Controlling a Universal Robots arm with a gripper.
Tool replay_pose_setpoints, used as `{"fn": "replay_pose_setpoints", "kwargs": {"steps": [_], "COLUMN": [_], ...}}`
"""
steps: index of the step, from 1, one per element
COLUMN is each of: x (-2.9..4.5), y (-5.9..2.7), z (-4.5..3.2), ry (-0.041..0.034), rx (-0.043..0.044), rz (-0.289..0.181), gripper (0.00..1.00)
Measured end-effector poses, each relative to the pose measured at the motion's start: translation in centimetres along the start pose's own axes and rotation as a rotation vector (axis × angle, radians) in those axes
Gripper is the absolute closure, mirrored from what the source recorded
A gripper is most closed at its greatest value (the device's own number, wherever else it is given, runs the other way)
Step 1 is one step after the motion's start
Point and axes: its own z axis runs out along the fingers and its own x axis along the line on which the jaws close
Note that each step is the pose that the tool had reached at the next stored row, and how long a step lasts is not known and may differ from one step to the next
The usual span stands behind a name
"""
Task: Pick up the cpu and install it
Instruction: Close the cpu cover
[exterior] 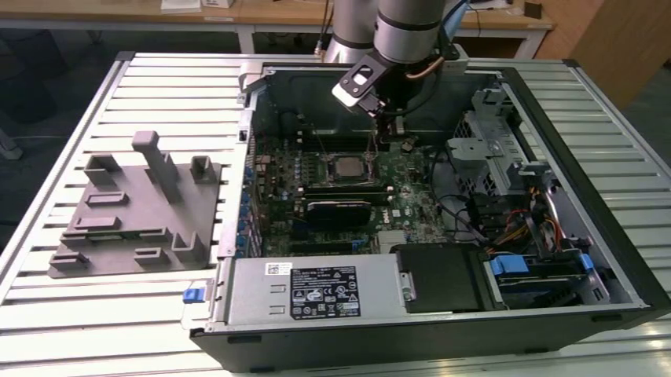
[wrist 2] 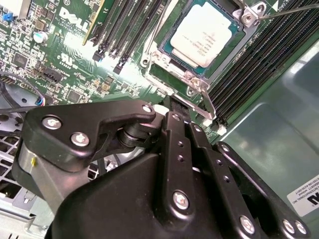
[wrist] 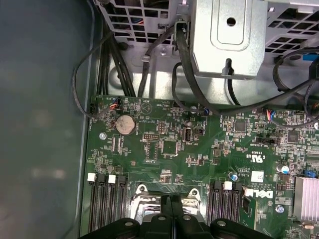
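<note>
Toward the far side of the case, the black tool point(wrist 2: 174, 103), pressed together and pinching nothing we can see, hangs low over the motherboard point(wrist 2: 65, 59), while the cpu point(wrist 2: 205, 34) lies flat in its socket point(wrist 2: 193, 81) just off the tip, toward the exterior view's left and nearer.

1. This is a robotics lab or test workshop. An industrial robot arm point(exterior: 404, 31) comes down at the top centre of the exterior view, and in the first wrist view its black gripper point(wrist: 172, 200) hangs over a green motherboard point(wrist: 199, 149).
2. The surface point(exterior: 157, 86) is slatted aluminium profile and covers most of the exterior frame.
3. An opened desktop computer case point(exterior: 419, 338) lies on its side at centre right, with its board, drives and cabling exposed.
4. A grey plastic fixture block point(exterior: 137, 220) sits at centre left.
5. Pale wooden desks point(exterior: 273, 12) run along the top edge, with dark floor point(exterior: 42, 86) at the upper left.
</note>
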Motion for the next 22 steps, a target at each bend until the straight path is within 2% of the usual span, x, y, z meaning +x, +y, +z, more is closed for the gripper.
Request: {"fn": "replay_pose_setpoints", "kwargs": {"steps": [22], "x": [0.03], "y": [-0.47], "z": [0.03], "ry": [0.0000], "rx": [0.0000], "rz": [0.000], "gripper": [0.89]}}
